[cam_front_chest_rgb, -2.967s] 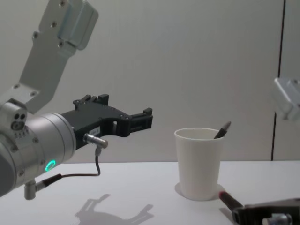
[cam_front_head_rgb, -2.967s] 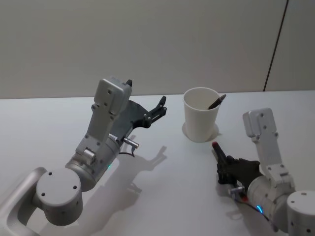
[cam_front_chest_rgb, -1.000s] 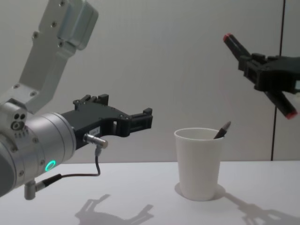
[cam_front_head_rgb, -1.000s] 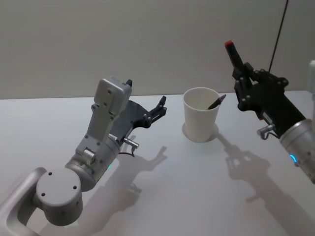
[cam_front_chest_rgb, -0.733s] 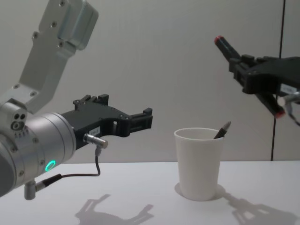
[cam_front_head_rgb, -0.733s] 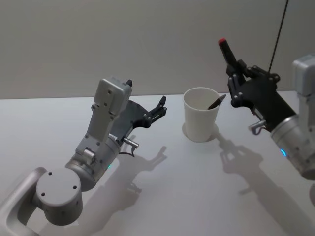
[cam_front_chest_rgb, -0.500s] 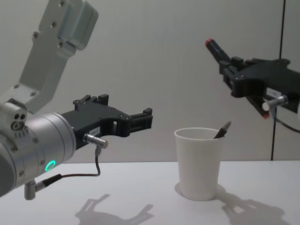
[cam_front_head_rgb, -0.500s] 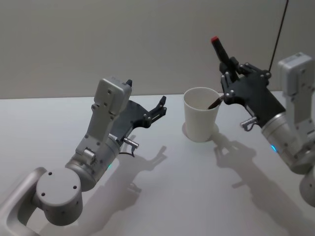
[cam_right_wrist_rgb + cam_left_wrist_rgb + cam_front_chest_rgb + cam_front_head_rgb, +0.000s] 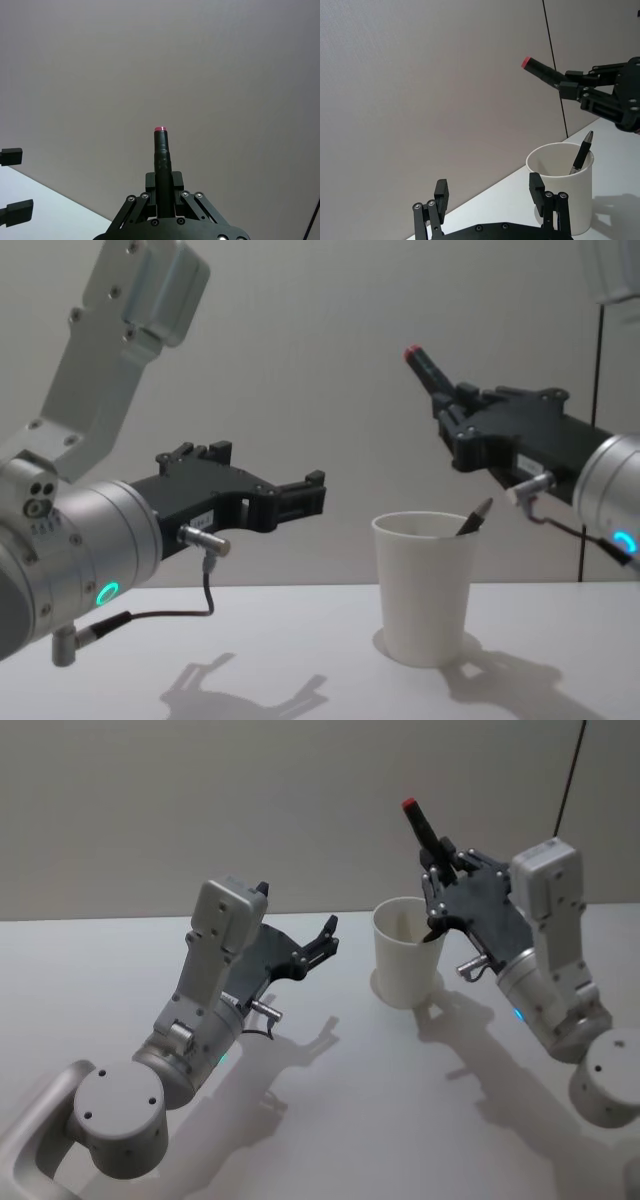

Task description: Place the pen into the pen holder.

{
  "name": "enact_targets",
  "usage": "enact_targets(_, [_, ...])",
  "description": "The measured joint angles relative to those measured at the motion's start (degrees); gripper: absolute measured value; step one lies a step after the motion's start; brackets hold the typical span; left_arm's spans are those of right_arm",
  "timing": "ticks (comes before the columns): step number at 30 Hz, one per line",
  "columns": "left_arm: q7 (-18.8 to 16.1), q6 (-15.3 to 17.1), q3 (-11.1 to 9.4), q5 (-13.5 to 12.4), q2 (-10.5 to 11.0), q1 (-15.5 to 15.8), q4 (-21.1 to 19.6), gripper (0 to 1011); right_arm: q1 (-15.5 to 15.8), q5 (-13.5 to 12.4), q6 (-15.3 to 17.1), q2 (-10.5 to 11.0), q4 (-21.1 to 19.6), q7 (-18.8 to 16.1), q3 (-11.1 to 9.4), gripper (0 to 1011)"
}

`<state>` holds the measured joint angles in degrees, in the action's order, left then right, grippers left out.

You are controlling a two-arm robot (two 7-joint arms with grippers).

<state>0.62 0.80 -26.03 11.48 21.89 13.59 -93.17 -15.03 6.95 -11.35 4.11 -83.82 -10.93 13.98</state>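
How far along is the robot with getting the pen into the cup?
Done: the right gripper has the red-tipped pen clamped and raised above the pen holder, which already holds another pen. Left: lowering it in and releasing. The left gripper hangs open, idle, beside the cup.

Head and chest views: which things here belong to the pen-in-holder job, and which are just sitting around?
Part of the job:
- black pen with a red end, held by the right gripper above the cup
- pen holder, a white paper cup on the table

Just there:
- dark pen already leaning inside the cup
- left gripper, open, empty, hovering left of the cup
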Motion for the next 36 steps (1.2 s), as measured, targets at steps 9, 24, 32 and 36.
enact_targets(9, [0.00, 0.00, 0.00, 0.00, 0.00, 0.00, 0.00, 1001, -2.46, 1.33, -2.81, -1.50, 4.92, 1.17, 0.71, 177])
enact_targets(24, [0.00, 0.00, 0.00, 0.00, 0.00, 0.00, 0.00, 1001, -6.39, 2.04, -6.03, -3.73, 12.33, 2.81, 1.51, 177])
enact_targets(32, [0.00, 0.00, 0.00, 0.00, 0.00, 0.00, 0.00, 1001, -8.02, 1.66, -6.67, -4.70, 15.24, 3.07, 1.88, 178])
enact_targets(36, [0.00, 0.00, 0.00, 0.00, 0.00, 0.00, 0.00, 1001, -8.60, 1.41, -6.73, -5.08, 16.27, 3.10, 2.04, 178])
